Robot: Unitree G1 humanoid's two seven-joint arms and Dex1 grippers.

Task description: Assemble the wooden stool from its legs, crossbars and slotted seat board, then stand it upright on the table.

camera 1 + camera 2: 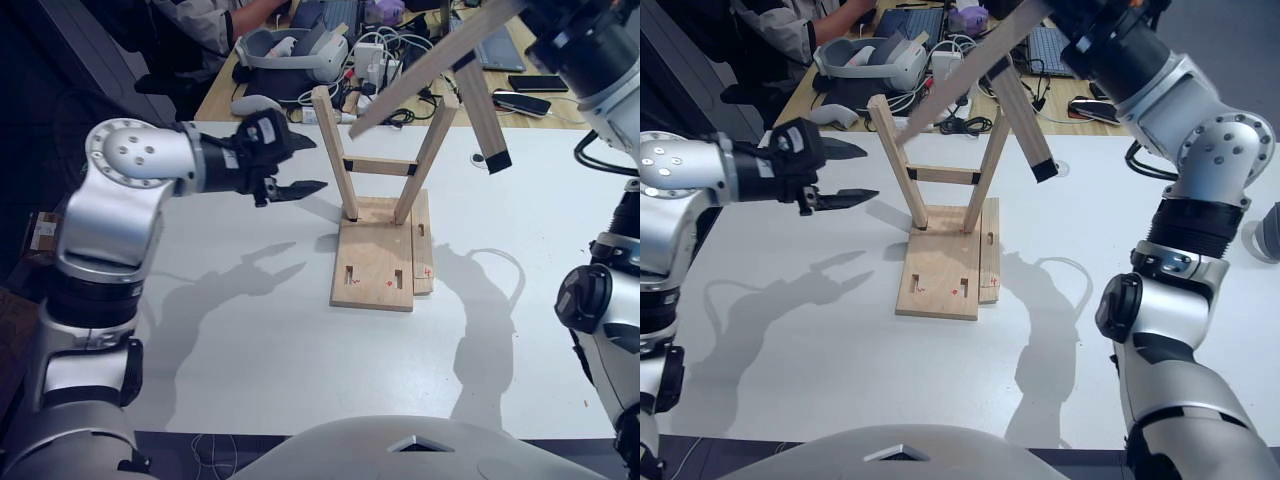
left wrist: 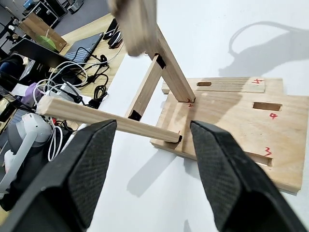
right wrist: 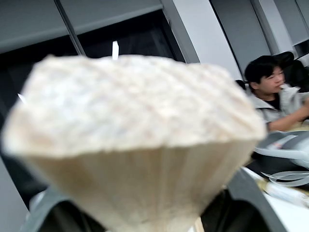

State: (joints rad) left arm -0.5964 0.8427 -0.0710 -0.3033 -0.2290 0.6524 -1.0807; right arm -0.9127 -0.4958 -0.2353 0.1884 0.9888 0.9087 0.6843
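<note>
Left tool (image 1: 318, 165) agape, leg frame (image 1: 380, 166) beside — untouched

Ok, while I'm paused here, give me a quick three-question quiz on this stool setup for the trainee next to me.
1. True or false: the left end effector is clamped on a leg of the standing leg pair.
2. What does the right end effector hold? A) a loose crossbar B) a second leg frame C) nothing
3. How many empty slots show at the near end of the seat board?

Key:
1. False. It is open and not touching the legs.
2. B. The frame is held in the air above the standing legs.
3. Two.
</note>
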